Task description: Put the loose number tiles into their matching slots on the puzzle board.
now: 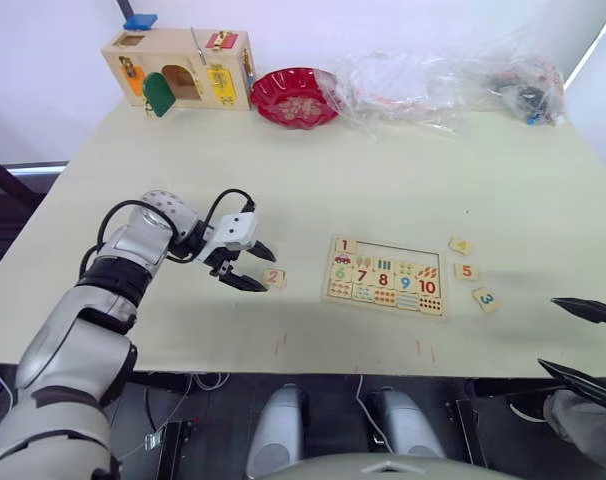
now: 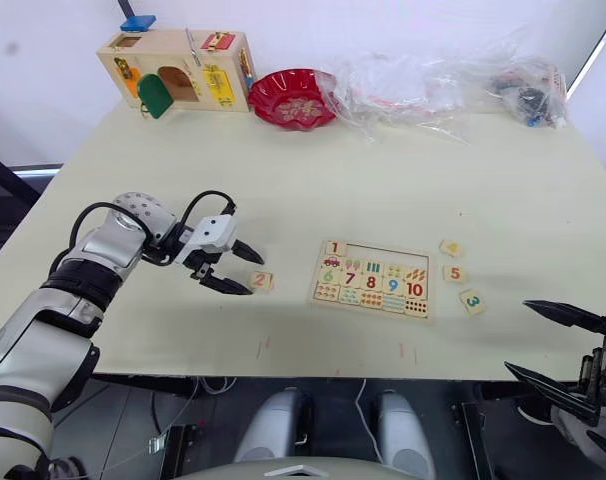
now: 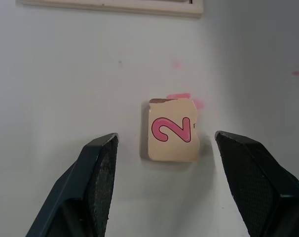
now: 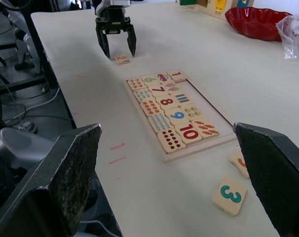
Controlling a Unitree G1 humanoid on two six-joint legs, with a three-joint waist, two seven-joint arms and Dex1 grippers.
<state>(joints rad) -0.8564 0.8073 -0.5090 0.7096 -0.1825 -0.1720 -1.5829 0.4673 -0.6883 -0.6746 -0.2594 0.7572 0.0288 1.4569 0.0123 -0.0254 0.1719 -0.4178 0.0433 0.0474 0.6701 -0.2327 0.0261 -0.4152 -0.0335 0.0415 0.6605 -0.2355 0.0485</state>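
One of five done: on the table (image 1: 183, 150), the puzzle board (image 1: 387, 277) carries tile 1 (image 1: 345, 245) at its eleven o'clock corner, four slots (image 1: 403, 253) bare. Four tiles lie loose: tiles 4 (image 1: 461, 245), 5 (image 1: 466, 271) and 3 (image 1: 485, 298) at the board's three o'clock, tile 2 (image 1: 274, 278) at nine. The left gripper (image 1: 251, 267) hovers beside tile 2, fingers wide, empty; the right gripper (image 2: 561, 350) is wide, idle.

Left gripper at the 2 tile

We see our left gripper (image 1: 251, 266) spread open beside the 2 tile (image 1: 274, 278), left of the puzzle board (image 1: 386, 277); tiles 4 (image 1: 461, 245), 5 (image 1: 466, 271), 3 (image 1: 485, 298) lie right of it.
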